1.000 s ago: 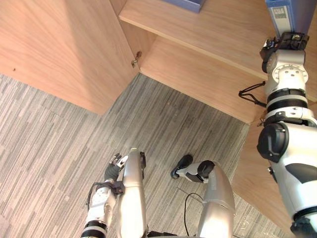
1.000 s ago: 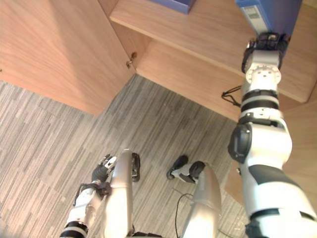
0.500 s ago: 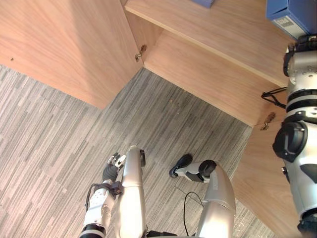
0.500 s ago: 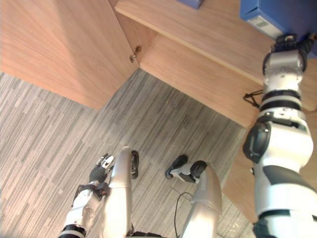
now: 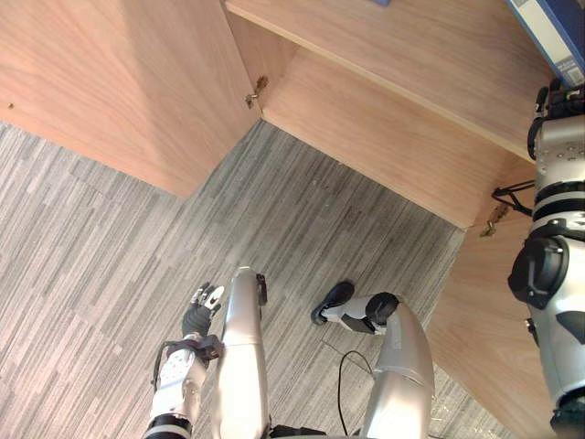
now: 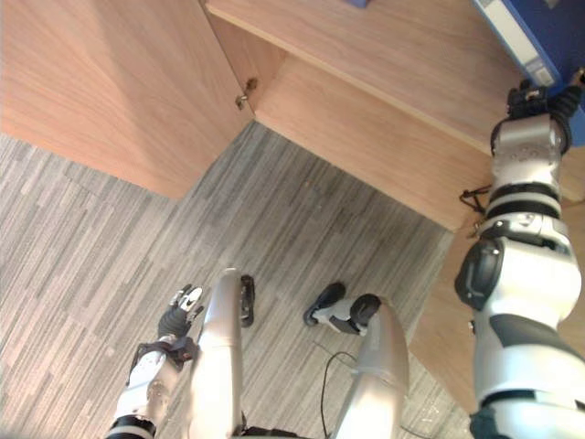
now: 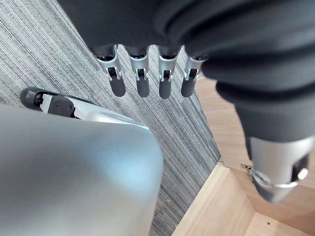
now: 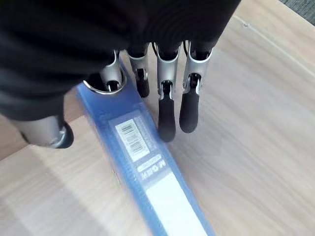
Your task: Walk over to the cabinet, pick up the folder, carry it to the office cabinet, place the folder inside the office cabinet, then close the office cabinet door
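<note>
In the left eye view I see the office cabinet open, its door at the left. The blue folder sits on the upper shelf at top right, with my right hand right against it. My left hand hangs low over the grey carpet.

Left wrist view: the fingers are straight and spread, holding nothing.

Right wrist view: the folder rests on the shelf, labelled spine up, between thumb and partly bent fingers, one hooked in its ring hole.

Left arm hangs low at side, left hand fingers straight, relaxed. Right arm stretched forward, right hand fingers partly bent, thumb apart.
</note>
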Robot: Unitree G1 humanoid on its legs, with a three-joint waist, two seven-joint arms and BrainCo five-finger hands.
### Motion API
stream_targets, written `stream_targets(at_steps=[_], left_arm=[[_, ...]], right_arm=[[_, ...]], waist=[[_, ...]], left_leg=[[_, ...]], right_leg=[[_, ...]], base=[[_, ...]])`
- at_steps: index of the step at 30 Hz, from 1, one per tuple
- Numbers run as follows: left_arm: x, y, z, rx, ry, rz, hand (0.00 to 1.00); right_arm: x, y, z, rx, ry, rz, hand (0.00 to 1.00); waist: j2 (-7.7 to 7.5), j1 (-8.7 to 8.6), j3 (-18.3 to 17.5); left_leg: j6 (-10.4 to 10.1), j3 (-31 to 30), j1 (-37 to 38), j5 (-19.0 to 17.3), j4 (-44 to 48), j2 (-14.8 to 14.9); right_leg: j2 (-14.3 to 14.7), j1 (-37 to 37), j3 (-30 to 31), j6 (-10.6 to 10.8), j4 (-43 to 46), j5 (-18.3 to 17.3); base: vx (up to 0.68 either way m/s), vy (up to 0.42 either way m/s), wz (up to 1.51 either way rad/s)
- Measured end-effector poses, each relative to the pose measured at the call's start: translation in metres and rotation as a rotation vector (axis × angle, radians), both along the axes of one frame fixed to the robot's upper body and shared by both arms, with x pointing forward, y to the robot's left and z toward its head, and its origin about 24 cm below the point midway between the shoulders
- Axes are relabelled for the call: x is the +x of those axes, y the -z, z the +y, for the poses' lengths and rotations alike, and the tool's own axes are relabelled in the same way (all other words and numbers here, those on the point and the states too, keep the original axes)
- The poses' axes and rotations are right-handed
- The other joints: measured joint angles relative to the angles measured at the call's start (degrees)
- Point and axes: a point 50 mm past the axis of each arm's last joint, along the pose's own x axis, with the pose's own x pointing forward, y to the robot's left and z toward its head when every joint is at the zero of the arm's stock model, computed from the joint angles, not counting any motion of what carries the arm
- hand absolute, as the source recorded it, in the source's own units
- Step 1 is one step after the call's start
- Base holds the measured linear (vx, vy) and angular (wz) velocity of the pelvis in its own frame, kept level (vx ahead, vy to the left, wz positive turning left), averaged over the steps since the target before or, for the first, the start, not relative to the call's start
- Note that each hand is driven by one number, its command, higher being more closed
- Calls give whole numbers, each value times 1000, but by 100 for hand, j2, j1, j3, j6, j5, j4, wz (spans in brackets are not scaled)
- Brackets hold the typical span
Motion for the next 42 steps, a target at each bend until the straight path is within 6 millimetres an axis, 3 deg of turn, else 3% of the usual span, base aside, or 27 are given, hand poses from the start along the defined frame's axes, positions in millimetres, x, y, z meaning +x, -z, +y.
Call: stream_targets(at_steps=[6, 11, 18, 21, 23, 27, 34, 42], left_arm=[[-12, 16, 10, -11, -62, 81, 0], [-14, 19, 11, -19, -74, 95, 0], [-16, 22, 12, -21, -79, 108, 0], [-19, 26, 14, -18, -66, 123, 0], [-21, 27, 15, -11, -41, 131, 0], [-23, 30, 16, 21, 5, 150, 0], [-29, 37, 17, 43, 29, 195, 0], [-29, 37, 18, 46, 30, 198, 0]], right_arm=[[0, -24, 8, 18, -42, -126, 0], [2, -27, 13, -85, -46, -112, 0], [12, -26, 31, -801, -72, 202, 0], [16, -15, 37, -1095, -103, 337, 0], [18, 9, 36, -1318, -148, 490, 0], [17, 41, 35, -1492, -230, 591, 0], [12, 66, 34, -1553, -272, 593, 0], [10, 70, 35, -1600, -272, 596, 0]], waist=[[-73, -6, 41], [-84, -5, 47], [-114, -34, 64], [-140, -28, 75], [-181, -39, 75], [-185, -50, 77], [-206, -24, 72], [-206, 8, 72]], left_leg=[[-5, 23, 15, -10, 2, 7], [-13, 33, 24, -5, -6, 7], [-87, 98, 286, 50, -211, 31], [-81, 129, 461, 46, -314, 104], [-88, 155, 566, 53, -423, 111], [-94, 206, 631, 55, -481, 127], [-113, 312, 834, 43, -567, 189], [-95, 351, 848, 35, -592, 260]], right_leg=[[-1, 1, 20, -27, -2, 15], [-1, 2, 23, -25, -14, 16], [54, 183, 34, -89, -165, 59], [161, 336, 35, -66, -297, 69], [192, 421, 35, -40, -380, 77], [204, 448, 50, -41, -428, 86], [298, 547, 142, -64, -527, 112], [366, 545, 144, 0, -589, 126]], base=[[-7, 104, -1], [-4, 25, 0], [-2, 38, -2], [0, 73, -9], [4, 85, -2], [12, 87, -3], [0, 104, -7], [-13, 88, -5]])
